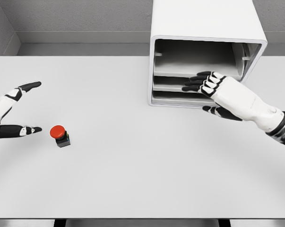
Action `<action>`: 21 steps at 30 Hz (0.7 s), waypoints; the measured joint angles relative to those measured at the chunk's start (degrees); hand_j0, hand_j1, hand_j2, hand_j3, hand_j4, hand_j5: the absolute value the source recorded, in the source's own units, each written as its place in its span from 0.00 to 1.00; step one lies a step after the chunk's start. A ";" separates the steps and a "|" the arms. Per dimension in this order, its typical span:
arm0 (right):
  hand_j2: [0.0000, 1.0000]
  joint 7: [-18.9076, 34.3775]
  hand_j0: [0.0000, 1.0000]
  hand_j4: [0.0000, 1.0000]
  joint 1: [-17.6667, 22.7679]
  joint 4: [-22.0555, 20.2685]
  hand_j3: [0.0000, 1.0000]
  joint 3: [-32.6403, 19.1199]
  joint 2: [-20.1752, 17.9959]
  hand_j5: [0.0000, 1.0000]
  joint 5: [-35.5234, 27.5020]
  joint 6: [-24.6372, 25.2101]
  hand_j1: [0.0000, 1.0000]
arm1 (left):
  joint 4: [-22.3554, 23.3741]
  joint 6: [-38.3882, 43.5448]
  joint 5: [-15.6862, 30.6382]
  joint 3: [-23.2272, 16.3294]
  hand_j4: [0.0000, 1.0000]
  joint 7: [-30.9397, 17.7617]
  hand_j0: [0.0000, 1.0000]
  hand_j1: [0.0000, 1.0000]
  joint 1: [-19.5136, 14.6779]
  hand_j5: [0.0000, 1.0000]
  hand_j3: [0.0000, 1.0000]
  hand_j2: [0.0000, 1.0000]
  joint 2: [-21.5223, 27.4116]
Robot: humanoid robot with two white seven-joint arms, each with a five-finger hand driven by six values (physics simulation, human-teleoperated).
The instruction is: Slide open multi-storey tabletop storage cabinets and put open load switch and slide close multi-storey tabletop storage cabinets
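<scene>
A white multi-storey cabinet [206, 28] stands at the back right of the table, its front facing me with several shallow drawers [180, 97] showing. My right hand [206, 90] reaches in from the right, fingers extended over the lower drawer fronts and thumb below; it holds nothing. The load switch [60, 135], a small dark box with a red round button, sits at the left of the table. My left hand [24, 106] is just left of the switch, fingers spread, thumb pointing toward it without touching.
The white table [142, 165] spans the view, with its front edge at the bottom. A grey wall runs behind the cabinet.
</scene>
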 measured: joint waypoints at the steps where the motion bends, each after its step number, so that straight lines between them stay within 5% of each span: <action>1: 0.80 0.12 0.80 0.80 -1.23 0.19 0.80 0.57 0.28 0.80 -0.31 0.00 0.80 | 0.55 0.00 1.13 -0.99 1.00 -0.59 1.00 1.00 0.09 1.00 1.00 1.00 1.24; 7: 0.81 0.34 0.81 0.81 -9.76 2.89 0.81 8.61 -1.96 0.81 -6.52 0.00 0.81 | 2.53 -0.02 6.33 -6.57 1.00 -1.96 1.00 1.00 0.53 1.00 1.00 1.00 5.45; 14: 0.81 0.40 0.81 0.81 -10.37 3.28 0.81 14.26 -6.42 0.81 -15.06 -0.01 0.81 | 3.00 -0.01 8.80 -11.74 1.00 -2.15 1.00 1.00 0.79 1.00 1.00 1.00 6.13; 21: 0.81 1.70 0.81 0.81 -10.72 4.01 0.81 15.44 -6.07 0.81 -21.68 -0.02 0.81 | 4.36 0.01 8.58 -13.01 1.00 -2.22 1.00 1.00 -0.53 1.00 1.00 1.00 5.73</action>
